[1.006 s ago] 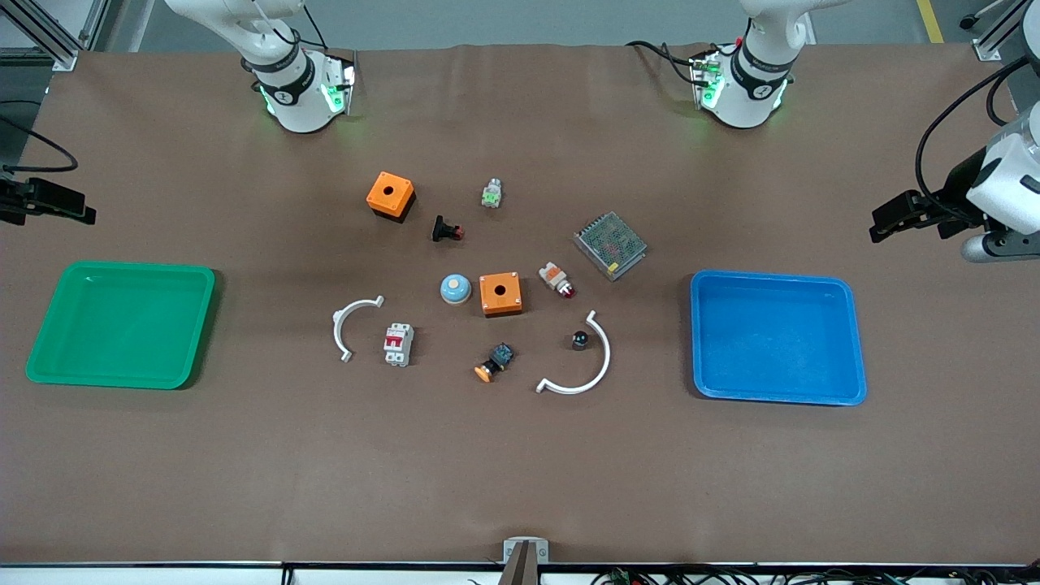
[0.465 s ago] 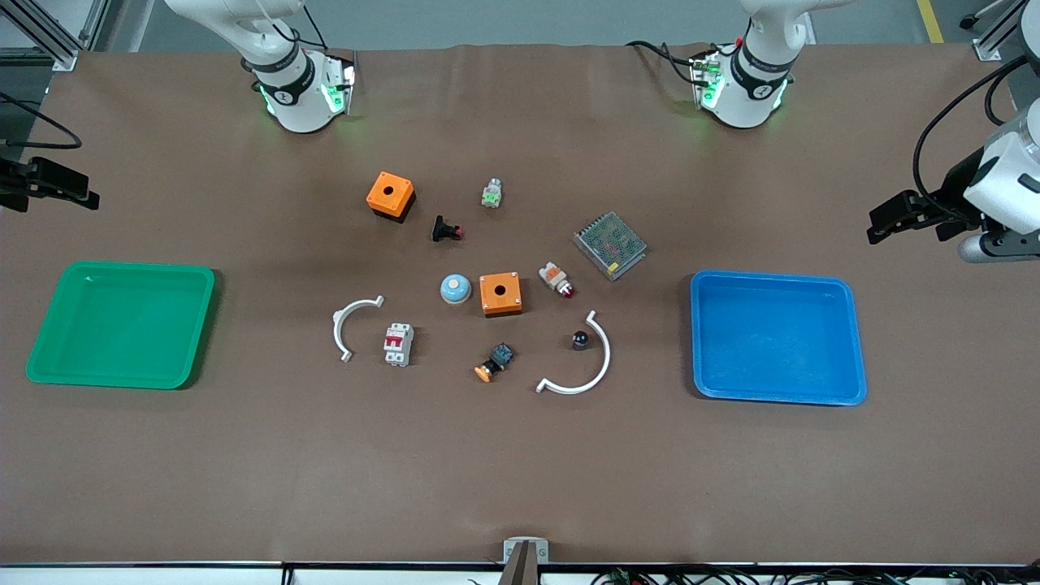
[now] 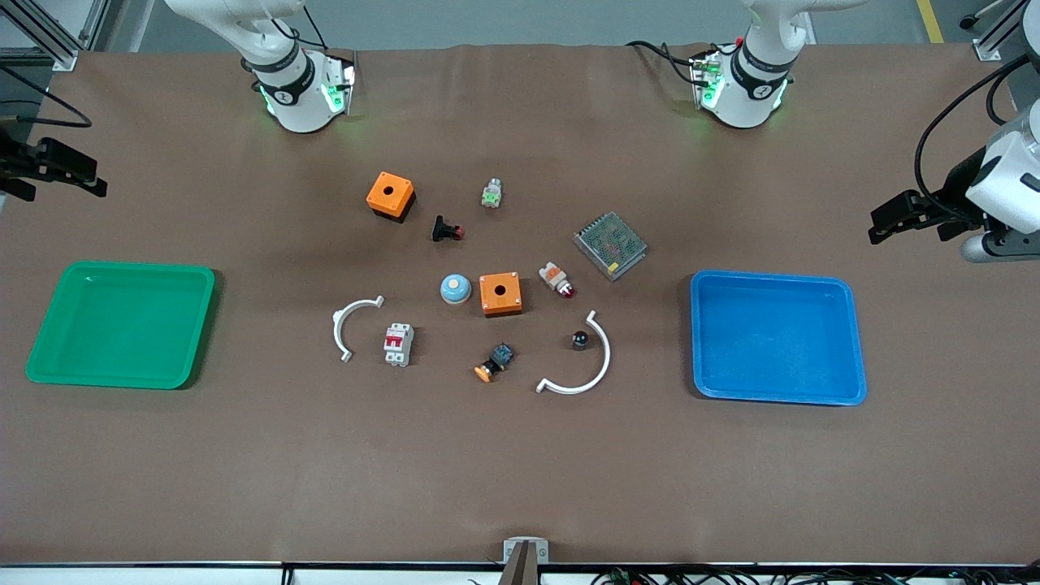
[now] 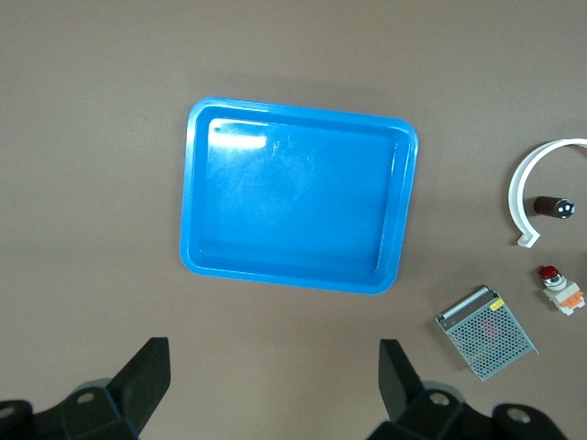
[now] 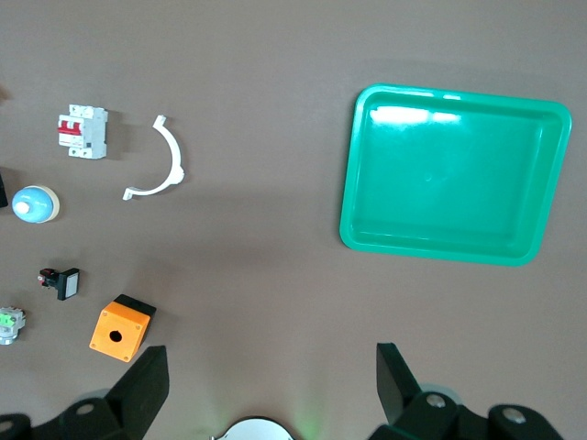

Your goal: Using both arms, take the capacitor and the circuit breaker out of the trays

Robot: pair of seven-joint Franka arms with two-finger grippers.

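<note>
The capacitor (image 3: pixel 580 340), a tiny black cylinder, lies inside a white arc (image 3: pixel 587 366) near the blue tray (image 3: pixel 845 341). It also shows in the left wrist view (image 4: pixel 553 207). The breaker (image 3: pixel 398 344), white-grey with red levers, lies beside a smaller white arc (image 3: pixel 348 323), toward the green tray (image 3: pixel 49 357). It also shows in the right wrist view (image 5: pixel 83 131). My left gripper (image 3: pixel 887 219) is open and empty, high over the table's edge at the left arm's end (image 4: pixel 273 357). My right gripper (image 3: pixel 85 175) is open and empty, high over the right arm's end (image 5: pixel 272 357).
Between the trays lie two orange boxes (image 3: pixel 500 293) (image 3: pixel 390 195), a blue dome (image 3: pixel 455 288), a black button with red tip (image 3: pixel 445 230), a black-and-blue button with orange cap (image 3: pixel 494 362), a white-and-orange part (image 3: pixel 556 279), a mesh power supply (image 3: pixel 610 244) and a small green-and-white part (image 3: pixel 491 193).
My right gripper has moved a little toward the robots' bases at its end of the table. The left gripper has hardly shifted. Nothing on the table has moved.
</note>
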